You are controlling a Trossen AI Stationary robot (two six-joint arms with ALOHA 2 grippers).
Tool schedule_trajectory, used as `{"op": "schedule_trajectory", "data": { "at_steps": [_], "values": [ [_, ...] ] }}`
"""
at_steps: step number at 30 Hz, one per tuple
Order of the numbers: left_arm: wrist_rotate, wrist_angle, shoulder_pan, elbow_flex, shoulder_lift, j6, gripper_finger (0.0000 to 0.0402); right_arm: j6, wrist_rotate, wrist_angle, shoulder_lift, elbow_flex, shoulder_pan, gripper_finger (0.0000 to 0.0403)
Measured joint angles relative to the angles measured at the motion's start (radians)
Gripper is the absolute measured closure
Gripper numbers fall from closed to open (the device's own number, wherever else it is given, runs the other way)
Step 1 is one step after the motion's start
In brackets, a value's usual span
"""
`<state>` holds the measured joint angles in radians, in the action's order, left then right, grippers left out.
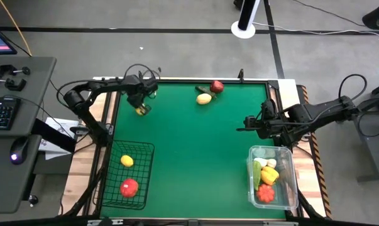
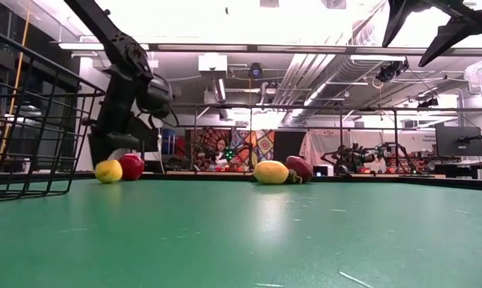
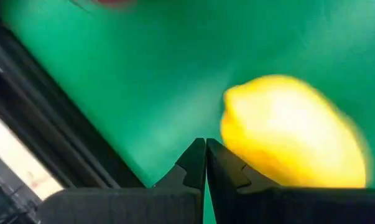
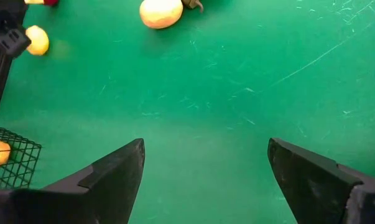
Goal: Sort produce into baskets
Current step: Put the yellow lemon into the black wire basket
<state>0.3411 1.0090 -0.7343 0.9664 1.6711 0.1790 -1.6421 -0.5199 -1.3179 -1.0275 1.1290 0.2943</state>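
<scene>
A yellow lemon [image 3: 293, 130] lies on the green table near its far left corner, with a red piece [image 2: 131, 166] just beside it. My left gripper [image 3: 206, 155] is shut and points steeply down, its tips right next to the lemon [image 1: 141, 110]. My right gripper [image 4: 203, 155] hangs open above the table's right side, over bare mat. The black wire basket [image 1: 145, 179] at the near left holds a lemon [image 1: 127, 161] and a red piece [image 1: 129, 187]. The clear plastic basket [image 1: 290, 160] at the near right holds several pieces. My left gripper's shut fingers [image 3: 231, 171] stand close against the lemon's side [image 3: 237, 146], coming from above and slanting down. I cannot tell whether they touch it. The lemon rests on the table.
A yellow piece [image 1: 203, 98], a red one [image 1: 217, 86] and a small green one [image 1: 205, 90] lie together at the far edge. The table's black raised rim [image 3: 63, 149] runs close by my left gripper.
</scene>
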Motion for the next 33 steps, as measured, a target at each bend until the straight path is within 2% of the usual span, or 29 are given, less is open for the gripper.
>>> {"op": "schedule_trajectory", "data": {
  "at_steps": [7,20,26,30,33],
  "values": [
    [-0.038,-0.033,0.075,-0.055,0.0,0.083,0.0401,0.002,-0.004,0.0,0.0,0.0,0.0,0.007],
    [-0.033,-0.397,0.28,-0.055,0.0,0.229,0.0401,0.002,-0.011,0.0,0.0,0.0,0.0,0.007],
    [0.102,-0.55,0.373,-0.047,0.0,0.194,0.0401,0.002,-0.011,0.001,0.0,0.0,0.0,0.007],
    [0.249,-0.464,0.399,0.026,-0.003,0.193,0.0401,0.002,-0.011,0.001,0.0,0.0,0.0,0.007],
    [0.296,-0.46,0.387,0.089,-0.004,0.145,0.0401,0.002,-0.011,0.001,0.0,0.0,0.0,0.007]
  ]
}}
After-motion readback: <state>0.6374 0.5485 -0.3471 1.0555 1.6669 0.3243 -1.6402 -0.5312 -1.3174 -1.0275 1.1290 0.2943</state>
